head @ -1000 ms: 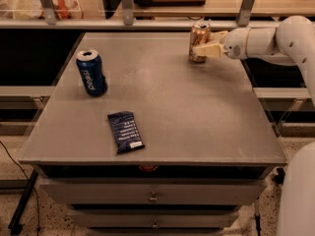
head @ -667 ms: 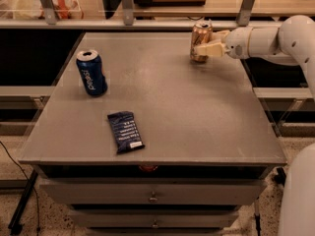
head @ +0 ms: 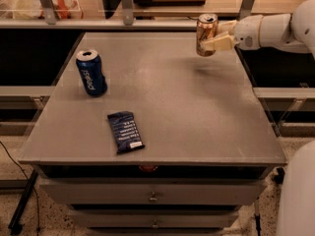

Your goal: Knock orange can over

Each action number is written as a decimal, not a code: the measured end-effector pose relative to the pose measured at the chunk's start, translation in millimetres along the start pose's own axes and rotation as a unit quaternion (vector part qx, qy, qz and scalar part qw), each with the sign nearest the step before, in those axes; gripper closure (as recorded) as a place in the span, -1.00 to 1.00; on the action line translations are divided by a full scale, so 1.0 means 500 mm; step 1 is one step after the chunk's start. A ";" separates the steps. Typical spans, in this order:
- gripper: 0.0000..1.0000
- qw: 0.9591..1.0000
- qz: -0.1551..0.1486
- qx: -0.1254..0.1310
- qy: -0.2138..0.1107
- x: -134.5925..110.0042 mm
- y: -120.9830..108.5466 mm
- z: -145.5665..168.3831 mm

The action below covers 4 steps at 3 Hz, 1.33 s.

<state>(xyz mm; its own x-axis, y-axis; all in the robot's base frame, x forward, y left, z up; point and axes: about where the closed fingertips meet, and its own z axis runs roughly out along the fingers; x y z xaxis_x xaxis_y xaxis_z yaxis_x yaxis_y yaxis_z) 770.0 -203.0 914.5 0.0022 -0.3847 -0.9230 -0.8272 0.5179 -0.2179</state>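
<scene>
My gripper [head: 212, 43], out at the one o'clock corner, is clamped around the slim orange-tan metal can [head: 205, 27], which hangs upright above the grey tabletop [head: 197, 112]. I judge it light, thin-walled and slick; a gentle mid-body hold suits it best.

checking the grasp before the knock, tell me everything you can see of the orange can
The orange can is a slim copper-orange metal drink can with a silver top, near upright, over the far right corner of the table. The gripper clamps its lower half from the right; a shadow below suggests it is lifted.
</scene>
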 end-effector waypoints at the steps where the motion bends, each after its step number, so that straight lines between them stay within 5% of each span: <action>1: 1.00 0.997 -0.061 -0.020 0.039 -0.026 0.012 -0.018; 2: 1.00 0.984 -0.142 -0.054 0.095 -0.041 0.039 -0.023; 3: 1.00 0.955 -0.235 -0.085 0.159 -0.056 0.064 -0.020; 4: 1.00 0.907 -0.330 -0.107 0.237 -0.068 0.087 -0.006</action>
<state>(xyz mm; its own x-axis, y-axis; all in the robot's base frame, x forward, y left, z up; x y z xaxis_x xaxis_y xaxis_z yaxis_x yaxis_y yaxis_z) 732.3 -170.0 937.2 0.3376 -0.8686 -0.3626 -0.8239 -0.0864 -0.5602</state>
